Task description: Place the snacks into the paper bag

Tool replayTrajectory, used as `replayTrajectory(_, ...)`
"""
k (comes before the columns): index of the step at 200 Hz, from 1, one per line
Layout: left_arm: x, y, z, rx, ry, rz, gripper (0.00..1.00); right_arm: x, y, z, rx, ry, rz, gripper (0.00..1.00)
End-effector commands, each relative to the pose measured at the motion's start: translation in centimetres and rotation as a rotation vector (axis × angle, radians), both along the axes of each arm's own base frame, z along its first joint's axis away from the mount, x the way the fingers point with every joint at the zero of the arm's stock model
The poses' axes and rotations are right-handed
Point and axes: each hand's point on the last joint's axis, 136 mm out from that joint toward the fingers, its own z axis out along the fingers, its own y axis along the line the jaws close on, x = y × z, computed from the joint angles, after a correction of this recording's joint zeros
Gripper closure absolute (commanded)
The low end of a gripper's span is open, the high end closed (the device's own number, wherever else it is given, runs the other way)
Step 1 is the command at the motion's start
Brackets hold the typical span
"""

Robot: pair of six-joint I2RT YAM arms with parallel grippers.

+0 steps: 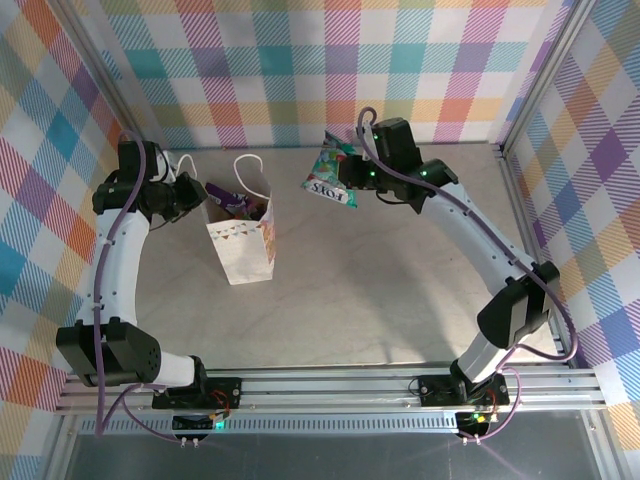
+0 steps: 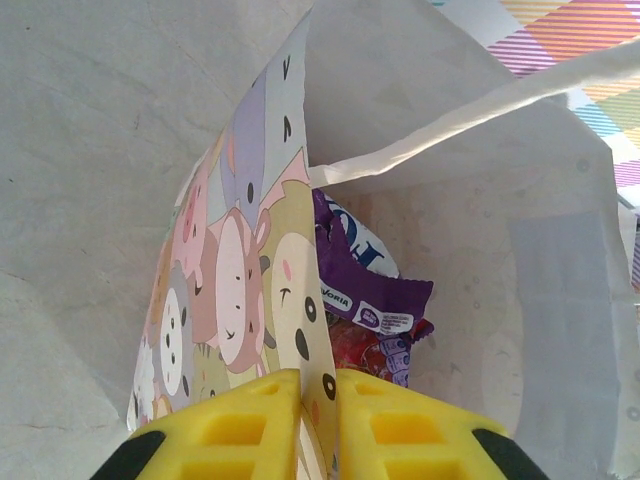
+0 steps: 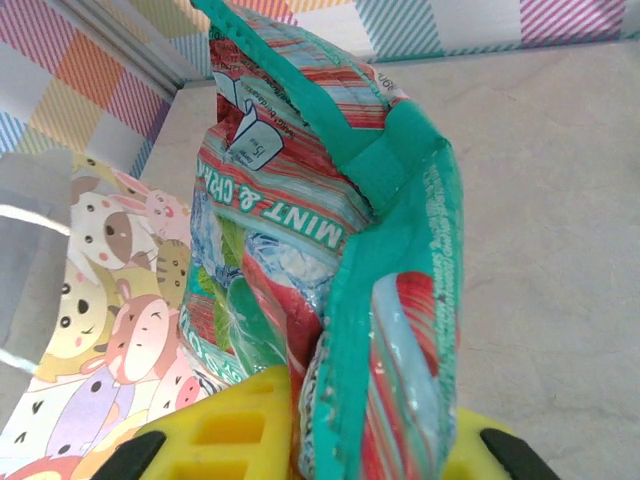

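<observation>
1. Nearest the left wrist camera, the yellow fingers [image 2: 240, 430] of the left gripper [image 2: 318, 388] were pressed together on the printed wall of the paper bag [image 2: 235, 290], with the paper pinched between them. The frame edge cut off their lower parts.
2. Inside the open bag, a purple packet [image 2: 365, 285] leaned against that wall, its lettering only partly readable. A reddish packet [image 2: 355, 352] below it showed as a sliver, the rest hidden.
3. Whether more packets lay deeper in the bag could not be told.
4. In the right wrist view, the right gripper [image 3: 360, 425] pinched the lower end of a teal packet [image 3: 330, 200] printed "MINT &". The crinkled foil covered most of one finger, leaving just a yellow corner visible.
5. To the left of that packet, the bag's animal print appeared, cut off by the frame, its mouth partly in sight.
6. From above, the bag [image 1: 242, 245] stood upright on the table [image 1: 400, 300], towards the left, with the left gripper [image 1: 195, 195] at its left rim.
7. The teal packet [image 1: 328, 178] hung clear of the table from the right gripper [image 1: 347, 176], to the right of the bag's mouth and apart from it.
</observation>
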Motion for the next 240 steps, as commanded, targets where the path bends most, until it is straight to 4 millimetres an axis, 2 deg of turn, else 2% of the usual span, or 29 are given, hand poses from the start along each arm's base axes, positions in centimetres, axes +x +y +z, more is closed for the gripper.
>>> replayTrajectory(1, -0.4, -0.8, 1.0, -0.025, -0.040, -0.030, 0.84, -0.9, 0.5, 5.0, 0.045, -0.131, 0.032, 0.83)
replayTrajectory(123, -1.0, -0.8, 0.4, -0.017, -0.029, -0.035, 0.87, -4.2, 3.8, 11.9, 0.135, -0.311, 0.167, 0.83)
replayTrajectory(171, -1.2, -0.8, 0.5, -0.019, -0.032, -0.034, 0.88, -4.8, 4.7, 13.7, 0.165, -0.351, 0.189, 0.85)
replayTrajectory(203, -1.4, -1.0, 0.8, -0.031, -0.044, -0.037, 0.88, -5.8, 6.4, 15.0, 0.205, -0.373, 0.256, 0.85)
replayTrajectory(240, -1.7, -1.2, 0.7, -0.036, -0.040, -0.041, 0.88, -6.2, 8.5, 15.5, 0.236, -0.376, 0.311, 0.84)
